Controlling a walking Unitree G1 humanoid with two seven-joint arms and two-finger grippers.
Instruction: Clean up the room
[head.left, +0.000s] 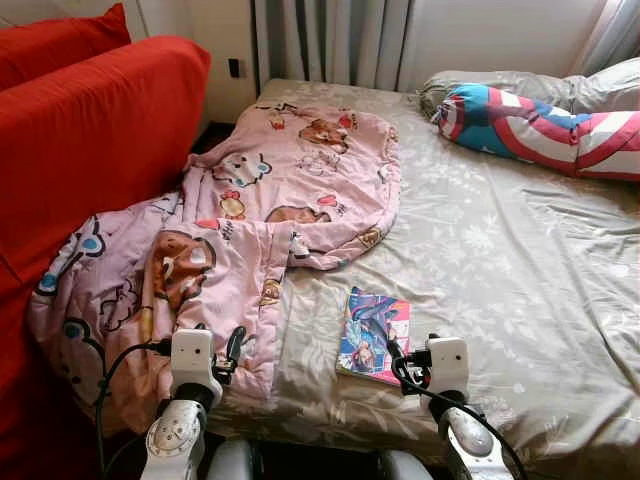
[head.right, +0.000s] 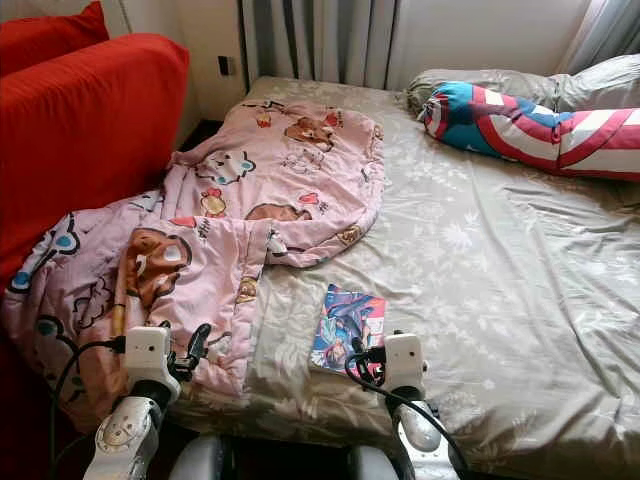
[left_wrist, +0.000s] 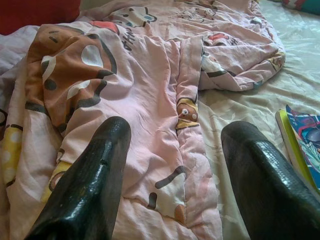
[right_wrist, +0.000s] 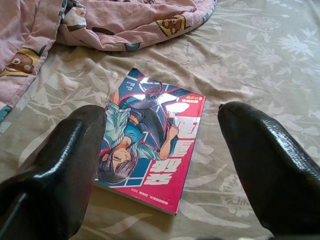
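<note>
On the bed, right gripper spread over the comic book; left gripper spread above the pink quilt.

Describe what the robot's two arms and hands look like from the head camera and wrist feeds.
Both arms are silver with rounded forearm housings. Each wrist carries a white boxy block with black cables looping from it. The left hand and right hand each end in two long fingers, glossy black, thick and rounded at the tips. A round dial-like marking sits on the left forearm.
</note>
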